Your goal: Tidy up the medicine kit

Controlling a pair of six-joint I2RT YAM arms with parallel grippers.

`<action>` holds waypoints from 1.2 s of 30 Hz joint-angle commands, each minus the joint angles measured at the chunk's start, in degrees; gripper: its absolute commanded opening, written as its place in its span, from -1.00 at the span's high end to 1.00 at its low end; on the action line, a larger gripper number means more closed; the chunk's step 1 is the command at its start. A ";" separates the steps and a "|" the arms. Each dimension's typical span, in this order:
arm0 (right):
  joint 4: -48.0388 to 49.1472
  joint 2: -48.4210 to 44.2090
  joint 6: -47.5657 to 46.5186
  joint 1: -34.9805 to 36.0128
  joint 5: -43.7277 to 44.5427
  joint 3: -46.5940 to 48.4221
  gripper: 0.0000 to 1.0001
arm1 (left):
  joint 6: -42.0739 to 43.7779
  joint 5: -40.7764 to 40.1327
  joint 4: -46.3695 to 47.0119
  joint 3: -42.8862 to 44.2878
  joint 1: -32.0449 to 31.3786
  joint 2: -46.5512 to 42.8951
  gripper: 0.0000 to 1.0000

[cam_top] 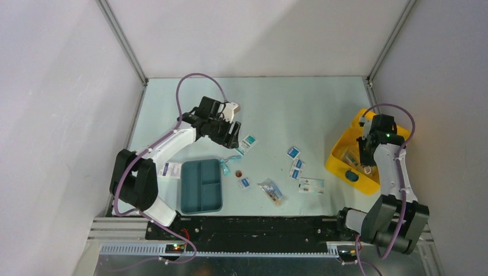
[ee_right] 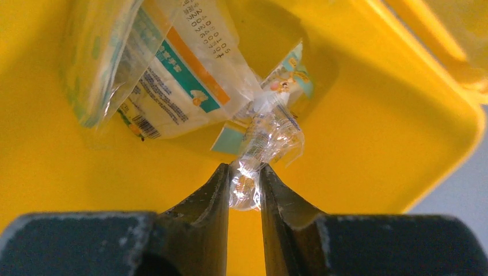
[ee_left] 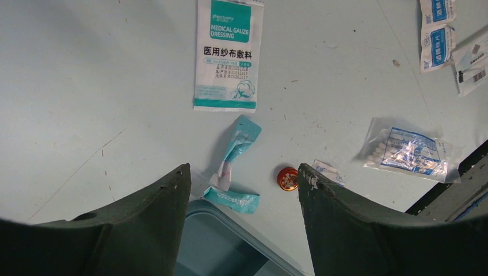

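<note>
The yellow medicine kit (cam_top: 338,158) stands open at the right of the table. My right gripper (cam_top: 366,163) reaches down inside it. In the right wrist view my right gripper (ee_right: 244,172) is shut on a crinkled clear plastic packet (ee_right: 270,135) above the kit's yellow floor (ee_right: 357,115), next to a larger printed packet (ee_right: 167,75). My left gripper (cam_top: 232,137) is open and empty, hovering over the table. In the left wrist view my left gripper (ee_left: 244,175) is above a teal wrapper (ee_left: 236,152), with a gauze dressing packet (ee_left: 227,54) beyond it.
A dark-teal divided tray (cam_top: 201,186) lies at the near left and shows in the left wrist view (ee_left: 230,247). A small red tin (cam_top: 239,172), a swab bag (cam_top: 271,191), several small blue-and-white packets (cam_top: 294,152) and a white packet (cam_top: 311,184) lie mid-table.
</note>
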 commanded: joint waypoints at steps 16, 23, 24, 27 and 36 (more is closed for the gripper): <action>13.72 2.35 0.40 -0.21 9.19 -5.08 0.16 | 1.78 -0.86 0.64 -0.08 -0.19 -1.64 -0.47; 12.60 -3.90 -0.20 0.51 10.25 -5.15 0.01 | 2.50 -3.04 0.03 0.24 -0.08 -2.78 -0.47; 12.12 -4.67 0.05 0.52 9.87 -4.96 0.00 | 2.68 -3.94 -0.32 0.15 -0.06 -3.20 -0.47; 8.97 -8.53 0.86 0.45 7.00 -2.60 -0.03 | 4.37 -11.41 -1.09 -1.07 0.42 -5.79 -0.51; 3.02 -13.13 5.72 0.63 -7.11 5.99 -0.23 | 6.96 -24.66 -9.61 -6.15 10.40 -13.97 -0.68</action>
